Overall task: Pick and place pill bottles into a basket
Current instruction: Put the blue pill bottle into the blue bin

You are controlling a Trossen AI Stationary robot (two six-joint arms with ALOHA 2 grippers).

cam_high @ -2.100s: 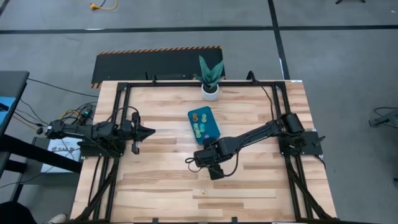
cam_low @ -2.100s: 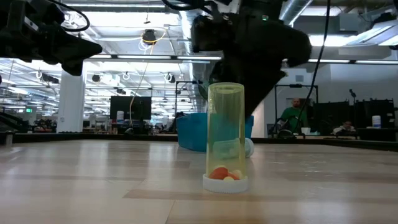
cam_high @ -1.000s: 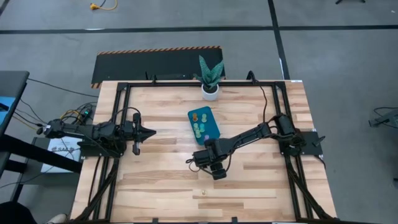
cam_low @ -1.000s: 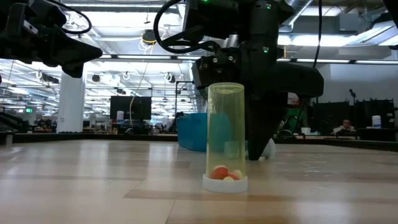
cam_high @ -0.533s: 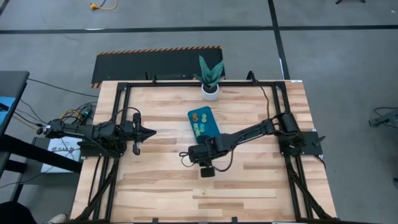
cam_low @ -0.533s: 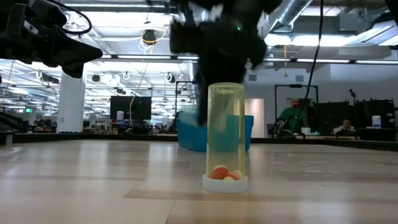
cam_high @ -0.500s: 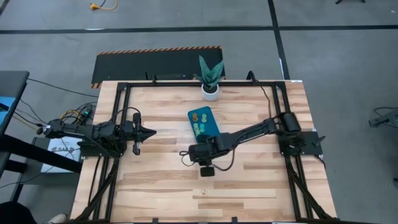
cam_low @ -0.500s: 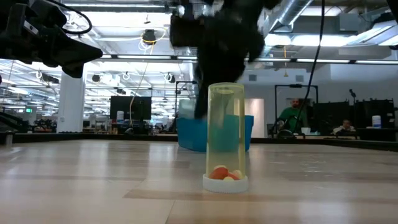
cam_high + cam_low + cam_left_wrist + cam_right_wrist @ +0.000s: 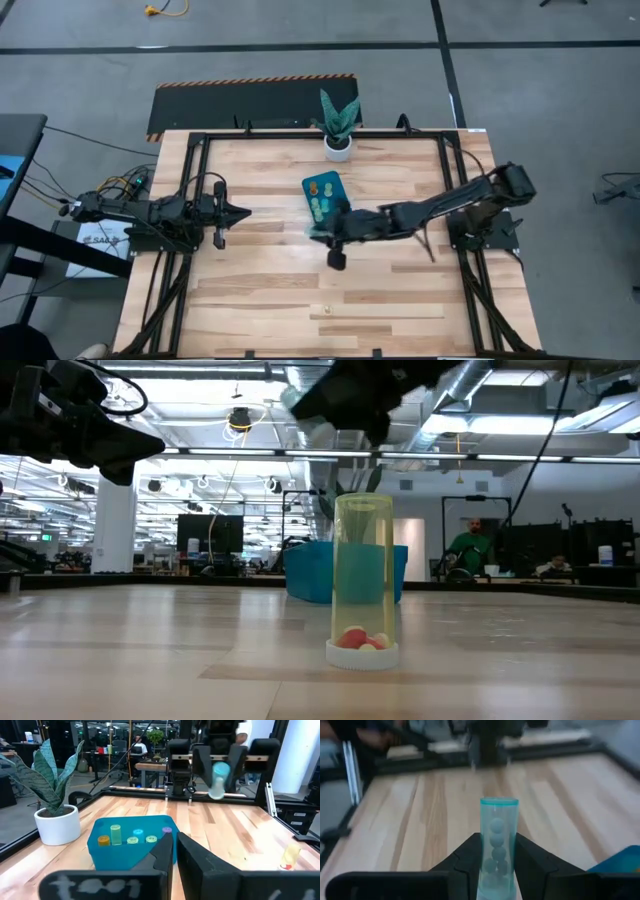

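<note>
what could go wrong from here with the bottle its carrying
1. The right gripper holds the pale teal bottle by its lower part only, lifted off the table; it could tilt or slip out before reaching the basket.
2. The basket already holds several bottles standing upright; dropping this one in could knock them over or catch the rim.
3. The yellow bottle stands alone on the table near its front edge; a low pass of the arm could topple it.
</note>
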